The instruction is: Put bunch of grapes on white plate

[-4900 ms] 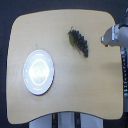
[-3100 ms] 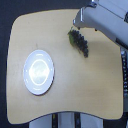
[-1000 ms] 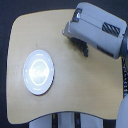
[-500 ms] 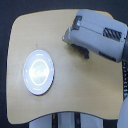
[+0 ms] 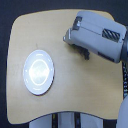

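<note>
Honestly, I am looking at the gripper (image 5: 84,52) from the exterior view and I cannot tell how wide its jaws are standing or whether anything is caught between them, because the grey casing of the arm (image 5: 97,35) is covering nearly all of it; only the dark tip of the bunch of grapes is showing under the lower edge of that casing. The rest of the bunch of grapes is not showing anywhere in this view, so I am judging that it is lying hidden beneath the arm, near that dark tip, though I am not able to confirm that. I am expecting the bunch to be light and soft, lumpy rather than stiff, with berries that could roll or slip under a pinch, so I am reckoning the better hold is across the middle of the cluster with a gentle squeeze (the thin stem looks too slight a target for wide pads, in my judgement). The arm is reaching in from the exterior view's right, its bulky forearm lying at a slant across the upper right part of the table and sloping down toward the tabletop at its left end. The white plate (image 5: 39,71) is sitting bare on the exterior view's left side of the table, well apart from the gripper, so I am judging that the carry across is not yet done.
</note>
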### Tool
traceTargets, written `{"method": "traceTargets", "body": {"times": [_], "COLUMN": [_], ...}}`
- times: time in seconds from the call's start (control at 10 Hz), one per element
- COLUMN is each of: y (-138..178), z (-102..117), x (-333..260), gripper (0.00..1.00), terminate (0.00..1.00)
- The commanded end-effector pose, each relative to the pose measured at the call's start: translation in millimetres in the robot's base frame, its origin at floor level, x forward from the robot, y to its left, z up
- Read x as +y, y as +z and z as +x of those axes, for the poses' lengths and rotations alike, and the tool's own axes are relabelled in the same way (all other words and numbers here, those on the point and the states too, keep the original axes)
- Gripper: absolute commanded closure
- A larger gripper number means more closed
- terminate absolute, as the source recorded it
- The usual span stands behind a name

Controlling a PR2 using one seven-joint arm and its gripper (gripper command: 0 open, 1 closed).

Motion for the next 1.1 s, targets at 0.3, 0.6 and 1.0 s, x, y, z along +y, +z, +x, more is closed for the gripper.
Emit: {"method": "traceTargets", "body": {"times": [0.3,0.6,1.0], "y": [-6.6,-5.8,-1.5], "z": [18.3,25.0,23.0], "x": [4.0,2.1,6.0], "gripper": [1.00,1.00,1.00], "terminate": [0.00,0.00,0.00]}}
